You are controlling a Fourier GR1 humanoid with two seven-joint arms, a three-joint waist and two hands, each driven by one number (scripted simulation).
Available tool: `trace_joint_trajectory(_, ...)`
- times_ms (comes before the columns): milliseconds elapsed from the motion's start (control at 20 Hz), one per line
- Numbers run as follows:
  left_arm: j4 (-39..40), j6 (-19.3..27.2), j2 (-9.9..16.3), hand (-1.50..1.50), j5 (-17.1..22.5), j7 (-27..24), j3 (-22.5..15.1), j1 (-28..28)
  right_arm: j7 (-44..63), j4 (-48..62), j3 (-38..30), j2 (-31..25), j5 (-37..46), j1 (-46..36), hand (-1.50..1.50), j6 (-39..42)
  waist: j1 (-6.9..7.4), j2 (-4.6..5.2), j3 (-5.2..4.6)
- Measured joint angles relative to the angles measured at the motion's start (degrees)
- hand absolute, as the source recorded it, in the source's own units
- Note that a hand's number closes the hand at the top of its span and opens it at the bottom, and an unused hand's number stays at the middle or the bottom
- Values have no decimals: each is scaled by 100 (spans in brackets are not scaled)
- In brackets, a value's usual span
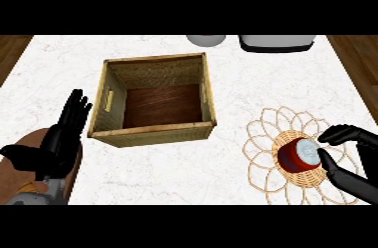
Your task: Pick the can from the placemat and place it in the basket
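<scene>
Right hand closing in on the can, lift not yet made.

Head view: the can (pixel 298 155) stands on the woven placemat (pixel 267 123) near the counter's (pixel 244 67) right front edge. The right hand (pixel 345 157) has its fingers spread wide, curving around the can's right side, apparently touching it. The left hand (pixel 60 137) rests open, fingers straight, at the front left edge. The basket (pixel 153 133) sits well apart toward the middle. Risks, as I judge them: closing from one side may tip the can, and its wall could catch the can in transit.
</scene>
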Motion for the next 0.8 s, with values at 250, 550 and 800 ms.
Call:
trace_joint_trajectory(250, -227, 246, -184, 0, -166, -56, -65, -14, 481, -840, 836, 929, 1343, 704, -150, -1428, 20, 15, -4)
trace_joint_trajectory(550, -347, 390, -265, 0, -261, -73, -91, 33, 1986, -1496, 456, 755, 2926, 1263, -150, -2496, -46, 25, -33)
trace_joint_trajectory(800, -448, 450, -301, 0, -325, -70, -146, 138, 3569, -2295, -56, -81, 3835, 1825, -150, -1993, -34, 42, -51)
